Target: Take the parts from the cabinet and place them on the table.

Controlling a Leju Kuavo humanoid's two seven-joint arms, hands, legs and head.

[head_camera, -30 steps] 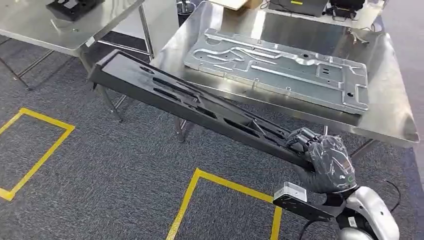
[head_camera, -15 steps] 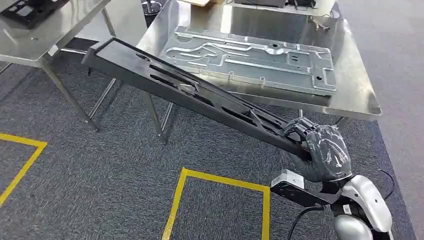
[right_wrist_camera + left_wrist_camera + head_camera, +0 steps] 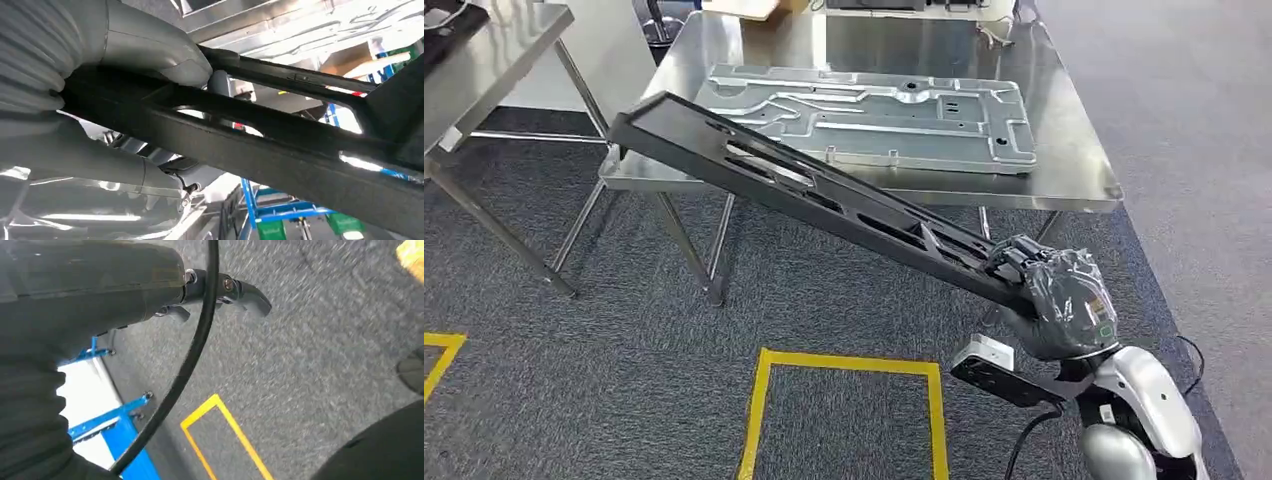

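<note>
My right hand [image 3: 1064,305], wrapped in clear plastic, grips the near end of a long black slotted part [image 3: 804,190] at the lower right of the head view. The part slants up and to the left, and its far end hangs over the near left corner of the steel table [image 3: 1074,190]. A large grey stamped metal plate [image 3: 864,115] lies flat on that table. In the right wrist view the thumb [image 3: 150,45] and fingers clamp the black part [image 3: 280,145]. My left hand [image 3: 235,290] hangs over grey carpet with its fingers apart and holds nothing.
A second steel table [image 3: 484,60] stands at the far left, its legs on the carpet. Yellow tape [image 3: 844,365] marks a square on the floor before me. A cardboard box [image 3: 744,8] sits at the table's far end. A blue frame [image 3: 110,415] stands near my left arm.
The whole view has swung, so the table now sits nearer the picture's middle. The black part stays in my right hand, its far end now over the table's corner.
</note>
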